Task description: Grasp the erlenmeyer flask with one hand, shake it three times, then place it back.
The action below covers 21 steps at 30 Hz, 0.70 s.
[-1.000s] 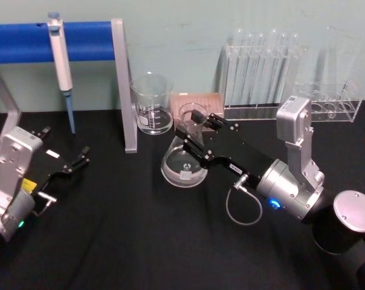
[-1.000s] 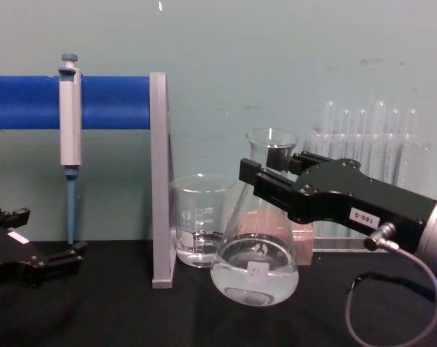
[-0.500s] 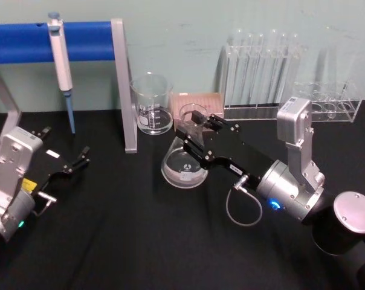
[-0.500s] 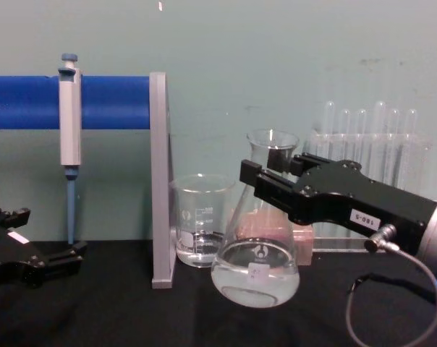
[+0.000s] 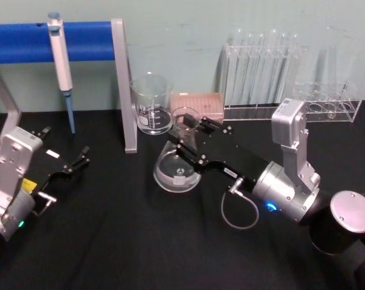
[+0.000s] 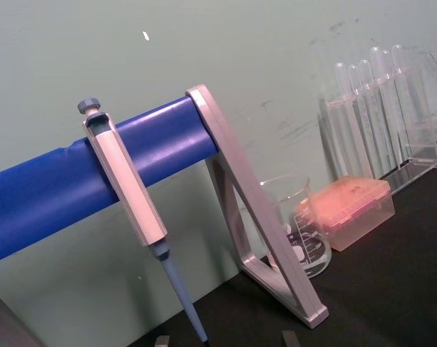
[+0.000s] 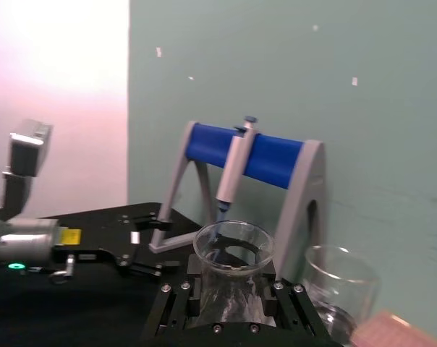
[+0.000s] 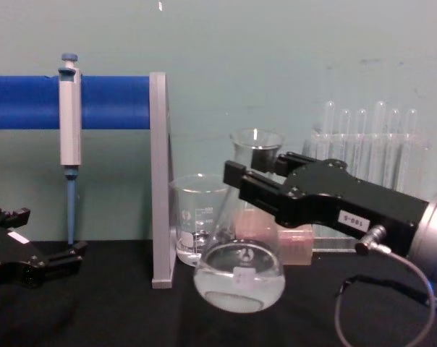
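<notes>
The erlenmeyer flask is clear glass with a little clear liquid in its wide base and hangs just above the black table. My right gripper is shut on its neck, one finger on each side below the flared rim. In the chest view the flask sits in front of the beaker, its base off the table surface. My left gripper rests open at the table's left side, holding nothing.
A beaker stands behind the flask beside the grey stand post. A pipette hangs on the blue bar. A pink tip box and test tube racks line the back right.
The right gripper has carried the flask to the left and toward me, a little lower in the chest view. The left arm has not moved.
</notes>
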Tool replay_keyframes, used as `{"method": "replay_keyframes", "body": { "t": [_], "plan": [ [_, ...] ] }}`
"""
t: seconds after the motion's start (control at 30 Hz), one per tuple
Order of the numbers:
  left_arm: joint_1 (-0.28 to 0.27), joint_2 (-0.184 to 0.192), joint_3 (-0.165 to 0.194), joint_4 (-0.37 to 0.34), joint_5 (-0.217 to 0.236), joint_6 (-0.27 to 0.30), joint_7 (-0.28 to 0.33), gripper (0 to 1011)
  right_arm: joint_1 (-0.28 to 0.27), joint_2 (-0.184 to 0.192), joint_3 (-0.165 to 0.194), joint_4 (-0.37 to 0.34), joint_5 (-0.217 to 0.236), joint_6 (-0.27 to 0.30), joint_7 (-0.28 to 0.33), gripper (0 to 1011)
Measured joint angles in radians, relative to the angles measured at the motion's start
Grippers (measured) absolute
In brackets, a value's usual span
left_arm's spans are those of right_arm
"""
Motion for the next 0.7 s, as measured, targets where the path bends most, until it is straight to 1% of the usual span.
{"method": "replay_keyframes", "body": {
  "t": [0.13,0.37,0.7],
  "plan": [
    [0.0,0.0,0.0,0.0,0.0,0.0,0.0,1001,0.008,0.0,-0.017,0.0,0.006,-0.001,0.023,451],
    [0.0,0.0,0.0,0.0,0.0,0.0,0.0,1001,0.031,-0.002,-0.06,0.004,0.021,-0.003,0.073,451],
    [0.0,0.0,0.0,0.0,0.0,0.0,0.0,1001,0.057,-0.007,-0.112,0.019,0.041,-0.003,0.118,451]
  ]
}}
